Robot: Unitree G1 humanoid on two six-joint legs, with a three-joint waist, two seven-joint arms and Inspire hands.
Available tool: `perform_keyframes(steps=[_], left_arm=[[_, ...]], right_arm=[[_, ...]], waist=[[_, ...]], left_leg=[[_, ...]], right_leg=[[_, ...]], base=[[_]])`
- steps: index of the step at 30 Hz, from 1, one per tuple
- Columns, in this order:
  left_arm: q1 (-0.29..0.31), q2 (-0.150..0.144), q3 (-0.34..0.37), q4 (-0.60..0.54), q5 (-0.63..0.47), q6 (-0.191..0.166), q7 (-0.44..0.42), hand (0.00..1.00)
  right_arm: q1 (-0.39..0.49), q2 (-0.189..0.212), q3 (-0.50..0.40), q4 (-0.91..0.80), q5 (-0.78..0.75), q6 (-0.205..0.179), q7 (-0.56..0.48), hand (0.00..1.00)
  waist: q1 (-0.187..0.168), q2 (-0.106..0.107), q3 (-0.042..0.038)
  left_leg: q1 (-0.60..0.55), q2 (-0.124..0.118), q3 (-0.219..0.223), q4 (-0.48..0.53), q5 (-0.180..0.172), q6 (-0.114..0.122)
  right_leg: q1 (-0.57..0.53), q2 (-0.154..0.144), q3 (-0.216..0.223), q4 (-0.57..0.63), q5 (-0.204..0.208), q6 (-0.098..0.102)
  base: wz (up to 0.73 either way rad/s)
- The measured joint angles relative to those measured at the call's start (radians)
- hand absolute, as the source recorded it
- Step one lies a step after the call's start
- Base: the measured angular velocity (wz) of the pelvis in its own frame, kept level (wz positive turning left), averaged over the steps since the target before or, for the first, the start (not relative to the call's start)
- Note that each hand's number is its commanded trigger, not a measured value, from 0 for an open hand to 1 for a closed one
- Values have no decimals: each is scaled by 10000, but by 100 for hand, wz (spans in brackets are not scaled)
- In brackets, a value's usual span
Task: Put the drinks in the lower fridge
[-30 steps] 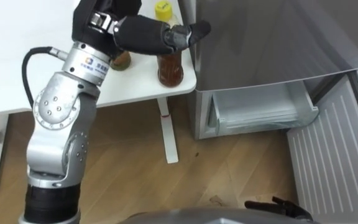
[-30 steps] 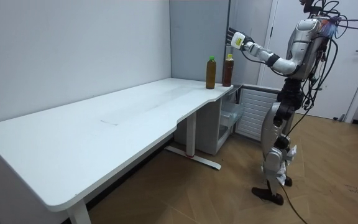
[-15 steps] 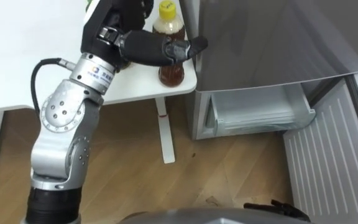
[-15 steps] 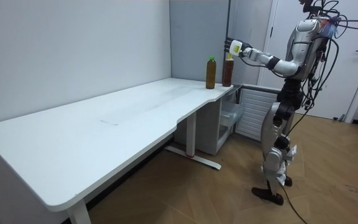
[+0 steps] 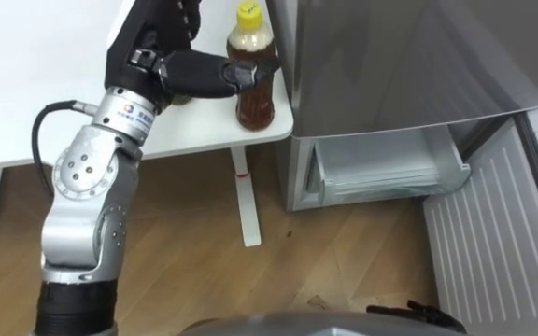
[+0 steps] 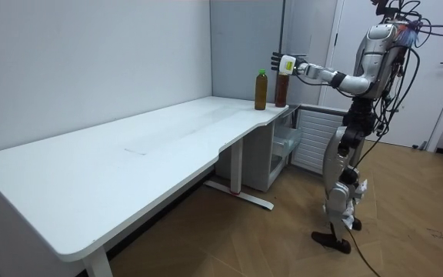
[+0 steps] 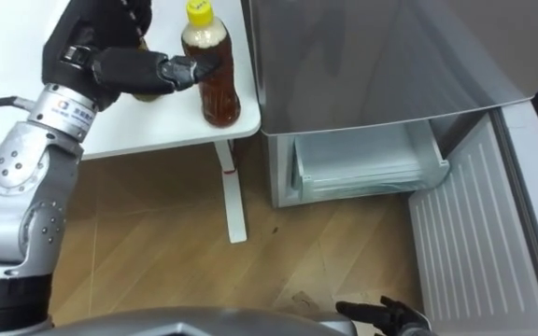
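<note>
Left hand (image 5: 171, 58) open at the yellow-capped bottle (image 5: 255, 98), thumb laid across its shoulder, nothing gripped.
The bottle stands upright on the desk's (image 5: 26, 103) corner beside the fridge (image 5: 418, 56). Best to wrap the body fully before lifting, sparing the green-capped bottle (image 6: 261, 92) alongside.

We saw a bottle (image 5: 254, 82) of amber-brown drink with a yellow cap and a clear neck. The second bottle (image 6: 261, 90) was a darker olive-brown with a green cap. The table (image 5: 35, 103) was plain white, legs too. The left hand (image 5: 192, 73) was black, and its wrist and arm were silver-grey. The fridge (image 5: 400, 65) was dull steel grey, its drawer (image 5: 390, 173) was frosted white, and its door (image 5: 498, 233) was white with fine ribs. The floor (image 5: 204, 252) was warm brown wood in a herringbone pattern. The wall (image 6: 91, 69) was pale grey.
</note>
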Motion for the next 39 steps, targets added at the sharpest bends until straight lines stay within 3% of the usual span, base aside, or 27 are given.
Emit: perform_keyframes(steps=[4,12,20,30,39], left_arm=[[-2,-3,38,572,245,8,216,0],[-14,-9,43,812,232,7,412,0],[-709,-2,47,1281,-272,8,376,0],[-804,14,58,1355,-363,70,86,0],[-1108,25,40,2668,-803,99,-39,0]], right_arm=[[27,-36,1,-80,-52,4,11,0],[60,-47,-14,-213,-210,-3,28,0],[-13,-115,-104,-287,-233,110,3,0],[-53,-121,-432,-369,-373,221,207,0],[-58,-192,-454,-430,-377,230,285,0]], waist=[[-33,84,43],[-229,129,55],[-309,293,79],[-623,391,77],[-661,427,123]], left_leg=[[6,41,54,-16,-6,-12],[2,53,88,-30,-5,-17],[-102,82,272,-26,-6,-16],[-105,81,292,-73,-6,-16],[-120,78,343,-93,-4,-15]], right_leg=[[5,36,9,7,17,-26],[-32,43,86,5,19,-30],[-224,61,318,20,63,-42],[-313,59,328,-6,64,-42],[-381,62,348,0,62,-40]], base=[[-3],[-1],[-8],[0],[-1]])
